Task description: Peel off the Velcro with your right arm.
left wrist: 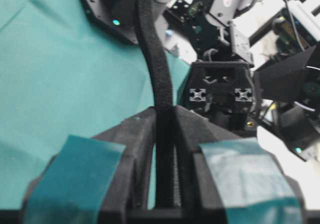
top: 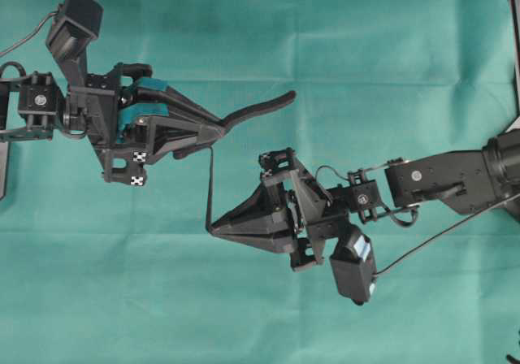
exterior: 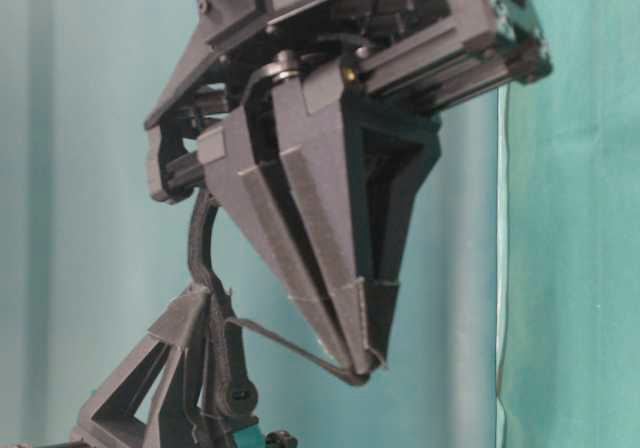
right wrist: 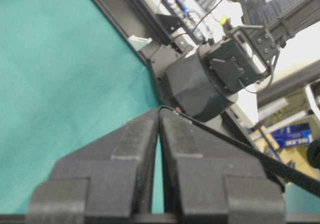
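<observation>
The Velcro [top: 258, 106] hangs in the air between the two grippers, split into two layers. The thick fuzzy layer sticks out past the left gripper [top: 221, 125], curving up to its rounded end. The thin layer [top: 211, 187] runs from that gripper's tips straight across to the right gripper [top: 213, 226], taut and seen edge-on in the overhead view.

The left jaws, with teal pads, are pressed onto the thick layer [left wrist: 156, 69], which stands up from the slot between them. The right jaws, black wedges, are squeezed together, pinching the end of the thin layer [right wrist: 235, 144], which trails off to the right in the right wrist view.

From table level the right gripper [exterior: 360, 368] points down, with the thin layer [exterior: 285, 340] looping from its tips. Green cloth [top: 97, 283] covers the table.
</observation>
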### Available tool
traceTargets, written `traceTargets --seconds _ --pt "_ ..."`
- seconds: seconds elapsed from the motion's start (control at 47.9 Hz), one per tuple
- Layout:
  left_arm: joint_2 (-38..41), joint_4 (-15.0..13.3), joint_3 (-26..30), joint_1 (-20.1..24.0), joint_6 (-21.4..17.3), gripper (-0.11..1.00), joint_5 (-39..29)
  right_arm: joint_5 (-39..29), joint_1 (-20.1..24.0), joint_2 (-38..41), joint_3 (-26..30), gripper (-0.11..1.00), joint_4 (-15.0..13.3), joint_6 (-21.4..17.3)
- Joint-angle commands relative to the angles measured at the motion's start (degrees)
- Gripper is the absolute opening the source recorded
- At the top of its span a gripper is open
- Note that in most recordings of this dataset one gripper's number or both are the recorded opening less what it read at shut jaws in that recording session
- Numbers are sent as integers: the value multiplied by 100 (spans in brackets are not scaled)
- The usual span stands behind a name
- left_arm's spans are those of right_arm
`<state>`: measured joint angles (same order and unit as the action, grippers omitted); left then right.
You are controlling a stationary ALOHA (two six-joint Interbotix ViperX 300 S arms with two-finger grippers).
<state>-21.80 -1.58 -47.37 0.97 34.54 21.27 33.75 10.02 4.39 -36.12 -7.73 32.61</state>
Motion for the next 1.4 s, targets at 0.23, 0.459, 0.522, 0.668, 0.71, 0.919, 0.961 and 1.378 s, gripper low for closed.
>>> traceTargets --seconds 0.23,0.459,0.522,0.668,0.71,0.919,0.961,1.378 --pt "-44 -9 114 79 -9 10 62 -79 193 0 105 -9 79 -211" --pt "-79 -9 88 79 -9 10 62 -264 193 -9 114 -9 79 -387" --pt "-88 -9 88 79 -9 10 62 -299 193 -9 114 -9 79 -413" --pt "-79 -9 88 70 -9 9 62 -299 193 -9 114 -9 79 -431" --pt "-79 -9 88 70 -9 10 62 -281 193 -9 114 -9 79 -439" --pt "-88 -9 88 53 -9 10 62 -281 193 -53 97 -9 114 -483" --pt "-97 -9 88 44 -9 10 62 -281 193 -79 88 -9 132 -519" --pt "-264 -9 -18 18 -18 10 70 -290 193 -343 -79 -9 167 -958"
